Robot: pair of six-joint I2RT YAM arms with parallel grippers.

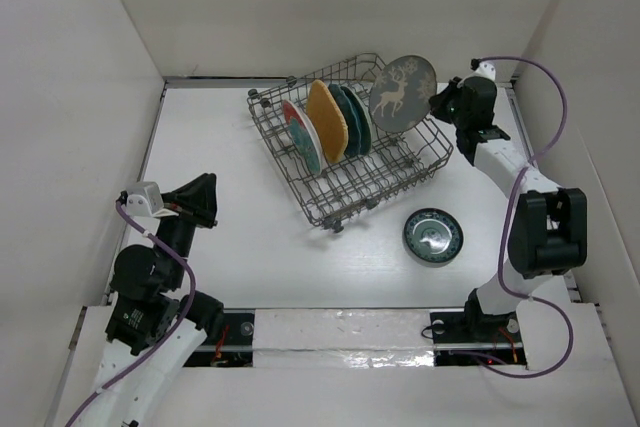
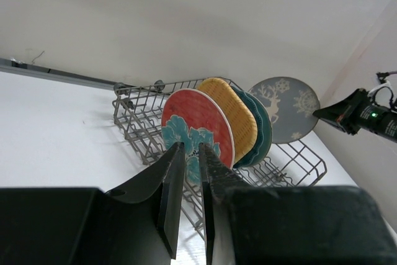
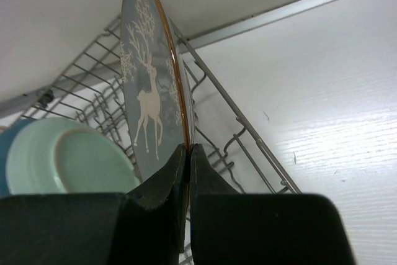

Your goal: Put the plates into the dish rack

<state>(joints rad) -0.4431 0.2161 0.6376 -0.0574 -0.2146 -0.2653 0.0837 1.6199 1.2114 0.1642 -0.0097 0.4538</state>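
Right gripper [image 3: 188,153]: jaws clamped on the rim of the grey plate with white deer [image 3: 152,91], held upright over the grey wire dish rack [image 1: 350,152].
Left gripper [image 2: 189,172]: jaws nearly together, empty.
Rack holds the red flowered plate [image 2: 195,125], yellow woven plate [image 1: 326,120], mint and teal plates.
Small dark ringed plate [image 1: 433,236]: on the white table [image 1: 230,157], beside the rack.

White table [image 1: 250,247] inside pale enclosure walls [image 1: 330,7], a metal rail [image 2: 56,72] along its far edge.

right end effector [image 3: 188,172] pinched closed, left end effector [image 2: 189,172] nearly closed, empty
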